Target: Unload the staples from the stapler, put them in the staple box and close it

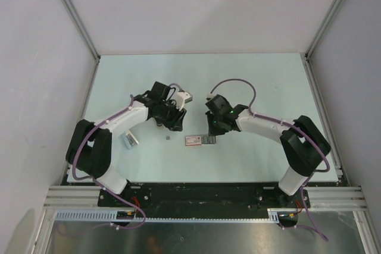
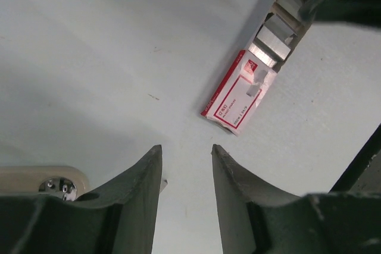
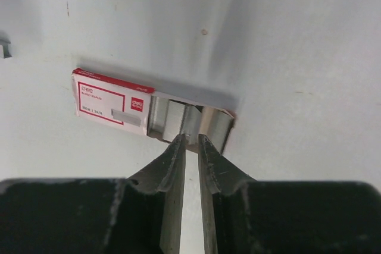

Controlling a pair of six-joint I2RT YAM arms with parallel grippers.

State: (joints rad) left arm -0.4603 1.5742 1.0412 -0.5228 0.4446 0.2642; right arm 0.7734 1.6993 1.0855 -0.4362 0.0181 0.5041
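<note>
Well out at 9 o'clock from the pink-red box [image 1: 193, 141], beside the left arm, lies a small silvery-grey thing that I take to be the stapler [image 1: 129, 141]. Neither arm touches it. The left gripper [image 1: 174, 120] hovers at 11 o'clock of the box, its fingers [image 2: 149, 176] spread around nothing. Near the box at 9 o'clock, a grey speck on the tabletop [image 1: 268, 87] is probably the staples [image 1: 168, 138], so some seem to be out. Whether the stapler is empty is not visible.

The right gripper [image 3: 190, 140] sits at the box's open 3 o'clock end, over silvery strips [image 3: 169, 117]. Its fingers [image 3: 172, 159] are drawn almost together, and I cannot tell whether they nip anything.
</note>
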